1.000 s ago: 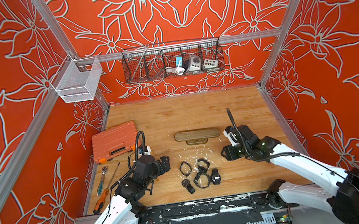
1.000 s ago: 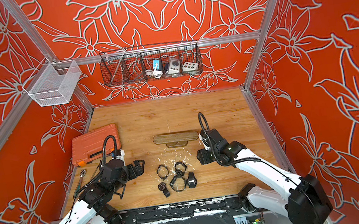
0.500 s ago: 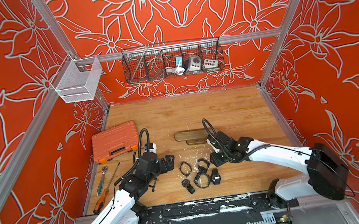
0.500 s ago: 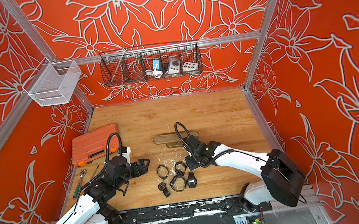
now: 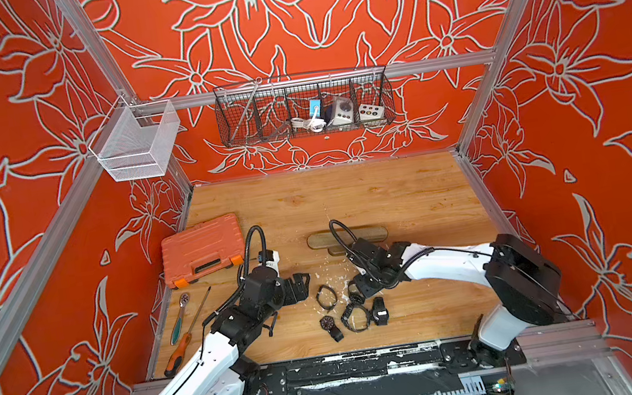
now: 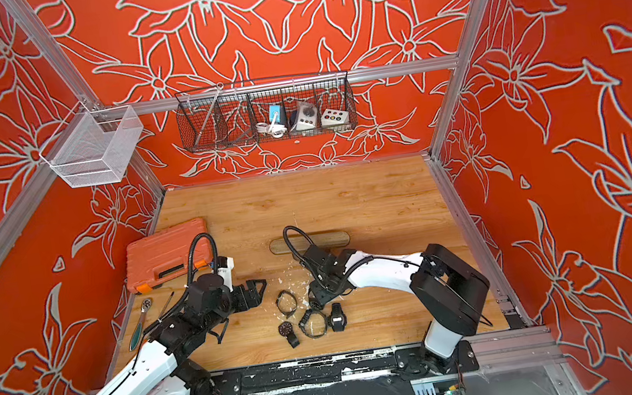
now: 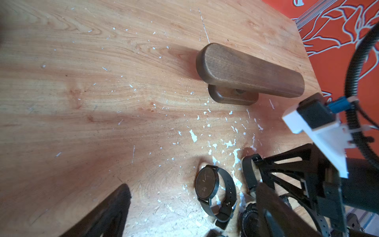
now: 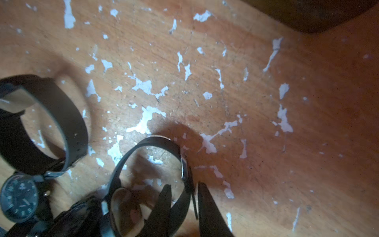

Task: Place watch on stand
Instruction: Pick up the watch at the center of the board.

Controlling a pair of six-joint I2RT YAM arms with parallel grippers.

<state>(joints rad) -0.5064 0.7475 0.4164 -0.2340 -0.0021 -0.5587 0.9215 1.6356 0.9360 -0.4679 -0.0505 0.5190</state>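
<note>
Near the front of the pale wooden tabletop (image 5: 347, 194), where several dark watches (image 5: 354, 319) lay in a loose heap, your right gripper (image 8: 184, 184) was low over one black wristwatch with a closed strap loop (image 8: 152, 141). Its jaws stood narrow, one finger inside the loop and one outside, so that the strap passed between them. Whether they already pinched it I could not tell, because a thin gap showed on the outer side. I think the strap was chosen because it stood on its edge and offered a thin wall that narrow jaws can catch. The wristwatch rested on the table, close against its neighbours, not far from the long brown wooden stand with rounded ends (image 5: 370, 233), which carried nothing. Your left gripper (image 5: 297, 288) hovered beside the heap with its jaws spread wide and empty, probably placed there to help later without blocking the lift.
</note>
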